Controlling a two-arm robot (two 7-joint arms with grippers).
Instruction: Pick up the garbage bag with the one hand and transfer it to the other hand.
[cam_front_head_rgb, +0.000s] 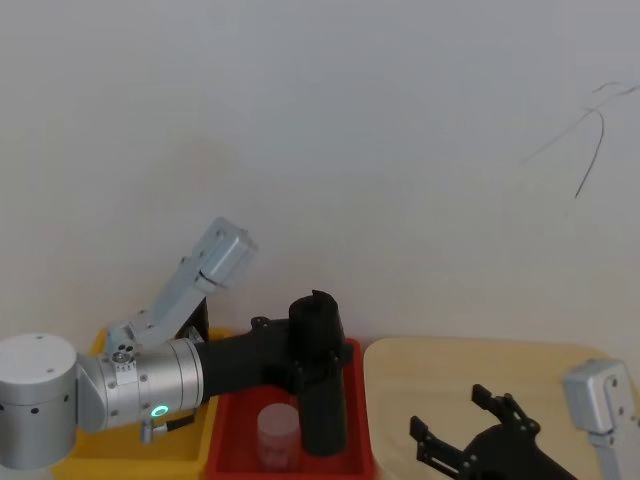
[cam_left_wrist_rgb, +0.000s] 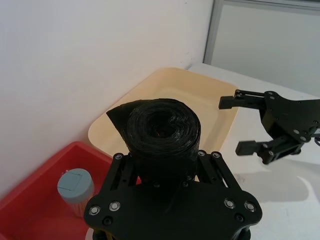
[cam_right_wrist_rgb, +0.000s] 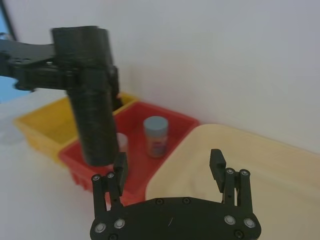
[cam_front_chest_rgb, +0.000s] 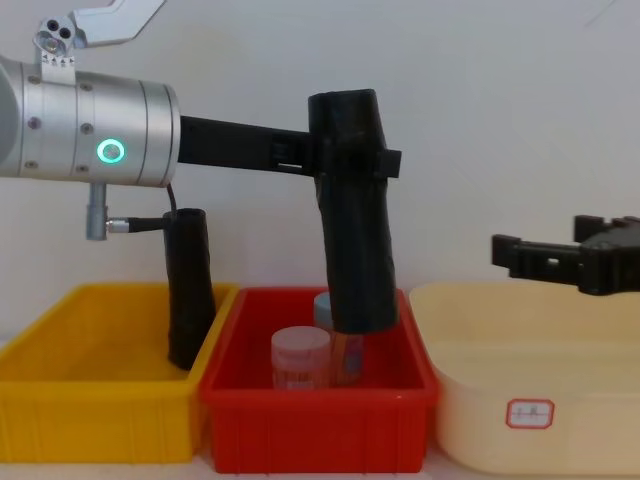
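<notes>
Left tool clenches the garbage bag above the red bin; right tool gapes over the cream tray.

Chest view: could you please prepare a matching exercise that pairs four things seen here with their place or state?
Things:
1. garbage bag
2. second black roll
3. clear jar
4. right gripper

Places or states:
A. standing in the yellow bin
B. open, above the cream tray
C. clamped in the left gripper
D. standing in the red bin

Pairs: 1-C, 2-A, 3-D, 4-B
</notes>
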